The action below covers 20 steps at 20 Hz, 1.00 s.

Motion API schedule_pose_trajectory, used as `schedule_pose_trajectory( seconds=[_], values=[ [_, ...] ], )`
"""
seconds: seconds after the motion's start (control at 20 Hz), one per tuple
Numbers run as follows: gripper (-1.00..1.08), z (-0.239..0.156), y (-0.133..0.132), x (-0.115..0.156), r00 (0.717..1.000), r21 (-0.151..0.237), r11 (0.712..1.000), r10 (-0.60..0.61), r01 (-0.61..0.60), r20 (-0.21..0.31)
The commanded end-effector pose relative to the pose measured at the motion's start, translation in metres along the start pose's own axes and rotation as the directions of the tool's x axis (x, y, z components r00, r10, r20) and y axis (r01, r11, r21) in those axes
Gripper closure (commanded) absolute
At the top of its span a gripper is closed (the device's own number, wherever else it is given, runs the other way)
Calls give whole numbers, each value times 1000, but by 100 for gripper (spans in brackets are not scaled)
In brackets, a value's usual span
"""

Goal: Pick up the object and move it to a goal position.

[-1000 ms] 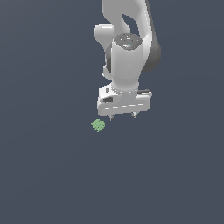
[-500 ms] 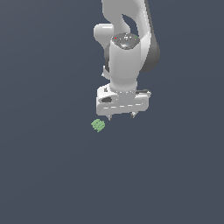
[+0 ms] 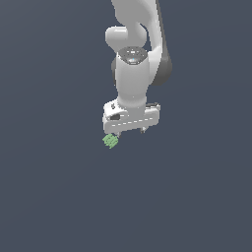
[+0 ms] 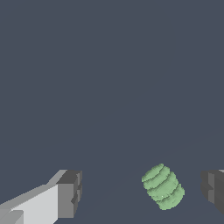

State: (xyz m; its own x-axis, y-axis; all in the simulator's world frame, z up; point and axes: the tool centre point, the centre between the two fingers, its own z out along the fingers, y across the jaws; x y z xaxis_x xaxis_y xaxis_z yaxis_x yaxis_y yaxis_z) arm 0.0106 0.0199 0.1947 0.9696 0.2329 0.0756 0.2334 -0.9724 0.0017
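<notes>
One white end effector (image 3: 130,132) hangs over the dark surface (image 3: 59,197), its fingers spread wide and holding nothing. Below them, off past one fingertip, lies the green object (image 4: 163,186), long axis slanted.

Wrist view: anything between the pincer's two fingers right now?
No. The green clump lies below and outside the open pincer, nearer one finger than the other, touching neither. Otherwise bare floor.
</notes>
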Motion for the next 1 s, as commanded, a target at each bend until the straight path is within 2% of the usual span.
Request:
schedule_pose_trajectory(
  seconds=[0.0,0.45,0.95],
  values=[
    [-92,8,7,-6,999,-2,999,-42,42,6],
    [-92,41,35,-32,973,1,973,-230,230,31],
    [-92,76,63,-66,900,20,901,-434,433,52]
  ],
)
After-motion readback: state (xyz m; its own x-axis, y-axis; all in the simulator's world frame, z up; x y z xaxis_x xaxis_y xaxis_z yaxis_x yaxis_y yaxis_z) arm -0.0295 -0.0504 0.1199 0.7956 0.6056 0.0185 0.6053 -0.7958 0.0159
